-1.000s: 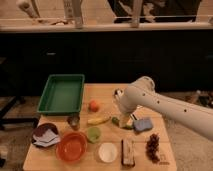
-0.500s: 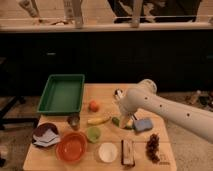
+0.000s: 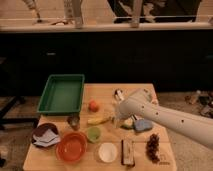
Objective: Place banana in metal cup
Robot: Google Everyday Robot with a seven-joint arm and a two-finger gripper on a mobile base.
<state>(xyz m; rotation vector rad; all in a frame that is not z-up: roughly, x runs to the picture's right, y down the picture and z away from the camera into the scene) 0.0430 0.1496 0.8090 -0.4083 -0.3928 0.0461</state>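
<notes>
The end effector point(image 3: 116, 121) is being held mid-frame, just right of the banana point(image 3: 98, 120), likely for grasping; its state cannot be told. The metal cup point(image 3: 74, 121) is being seen further left.

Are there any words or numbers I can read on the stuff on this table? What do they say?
None can be read anywhere.
Dark snack bar: any print on it is too blurred to read.
Dark and white bag: too blurred to read.
Gripper, hanging just right of the banana: no label shows.
</notes>
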